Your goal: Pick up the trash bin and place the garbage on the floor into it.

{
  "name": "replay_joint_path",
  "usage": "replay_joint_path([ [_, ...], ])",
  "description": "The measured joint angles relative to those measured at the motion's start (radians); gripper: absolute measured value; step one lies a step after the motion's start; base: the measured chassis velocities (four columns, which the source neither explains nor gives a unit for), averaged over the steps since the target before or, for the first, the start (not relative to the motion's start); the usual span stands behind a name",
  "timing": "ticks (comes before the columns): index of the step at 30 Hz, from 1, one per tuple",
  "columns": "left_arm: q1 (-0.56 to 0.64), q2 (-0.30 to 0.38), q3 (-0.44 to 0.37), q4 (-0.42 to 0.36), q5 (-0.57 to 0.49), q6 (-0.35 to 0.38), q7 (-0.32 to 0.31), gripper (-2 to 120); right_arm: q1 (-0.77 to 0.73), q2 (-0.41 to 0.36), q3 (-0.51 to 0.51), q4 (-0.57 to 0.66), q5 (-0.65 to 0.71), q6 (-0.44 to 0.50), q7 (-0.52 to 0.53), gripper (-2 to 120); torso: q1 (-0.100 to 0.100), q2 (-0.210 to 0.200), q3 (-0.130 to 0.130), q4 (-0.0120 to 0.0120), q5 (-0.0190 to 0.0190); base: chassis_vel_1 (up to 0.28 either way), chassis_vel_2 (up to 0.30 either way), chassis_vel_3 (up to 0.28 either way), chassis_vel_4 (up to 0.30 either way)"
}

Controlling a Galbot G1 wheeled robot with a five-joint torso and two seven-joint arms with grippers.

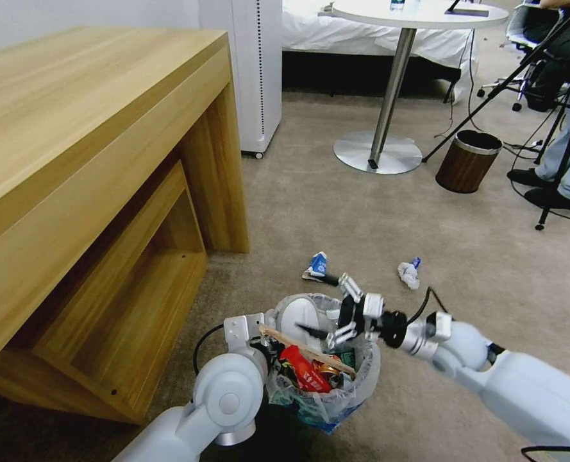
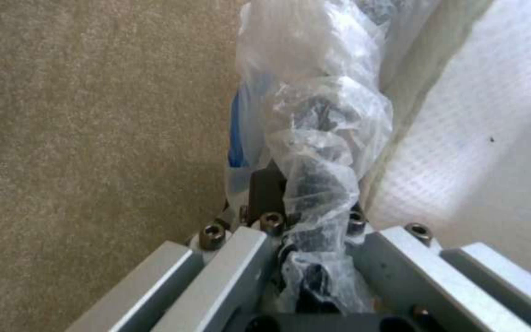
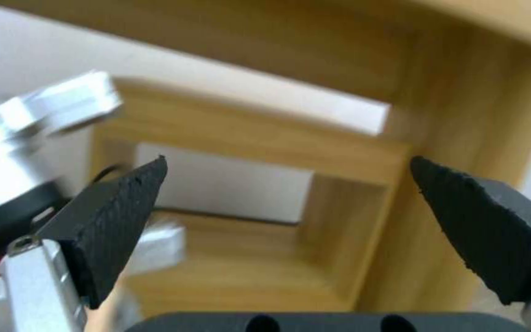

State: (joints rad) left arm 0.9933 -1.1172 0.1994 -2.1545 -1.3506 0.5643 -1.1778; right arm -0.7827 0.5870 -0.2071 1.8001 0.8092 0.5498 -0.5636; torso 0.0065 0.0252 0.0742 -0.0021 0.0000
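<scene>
The trash bin (image 1: 352, 391), lined with crinkled clear plastic, is held at its near-left rim by my left gripper (image 1: 268, 340). In the left wrist view that gripper (image 2: 302, 203) is shut on the bag-covered rim of the trash bin (image 2: 315, 115). Inside the bin lie a white slipper (image 1: 297, 314), a red wrapper (image 1: 304, 369), a can (image 1: 328, 369) and a wooden stick (image 1: 307, 350). My right gripper (image 1: 317, 305) hovers open over the bin's far side, and nothing sits between its black pads (image 3: 115, 221). A blue-white carton (image 1: 317, 264) and crumpled white paper (image 1: 410, 273) lie on the tan floor (image 1: 490, 269) beyond the bin.
A wooden desk (image 1: 92, 167) with open shelves stands close on the left. Farther off are a brown wood-look bin (image 1: 467, 160), a round table's metal base (image 1: 377, 153), a white unit (image 1: 252, 70), tripod legs (image 1: 554, 186) and a person's legs at the right edge.
</scene>
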Motion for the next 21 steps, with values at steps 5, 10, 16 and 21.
replay_joint_path([
  [5,-0.011,0.003,0.002,-0.003,-0.006,-0.002,0.000,0,0.000,-0.012,0.085,-0.022,0.033,-0.001,0.031,100,0.000,0.000,0.000,0.0000,0.0000,0.000,0.000,0.000,0.000],
  [10,-0.065,0.001,0.001,-0.001,-0.045,-0.019,-0.014,0,-0.031,0.003,0.163,-0.062,0.025,-0.019,0.059,100,0.000,0.000,0.000,0.0000,0.0001,0.000,0.000,0.000,0.000],
  [16,-0.100,-0.004,0.031,0.021,-0.074,-0.032,-0.032,0,-0.061,0.051,0.246,-0.128,-0.048,-0.056,0.154,100,0.000,0.000,0.000,-0.0001,0.0003,0.000,0.000,0.000,0.000],
  [21,-0.061,-0.013,0.035,0.030,-0.046,-0.028,-0.029,0,-0.092,0.071,0.326,-0.178,-0.060,-0.083,0.194,100,0.000,0.000,0.000,0.0001,0.0000,0.000,0.000,0.000,0.000],
])
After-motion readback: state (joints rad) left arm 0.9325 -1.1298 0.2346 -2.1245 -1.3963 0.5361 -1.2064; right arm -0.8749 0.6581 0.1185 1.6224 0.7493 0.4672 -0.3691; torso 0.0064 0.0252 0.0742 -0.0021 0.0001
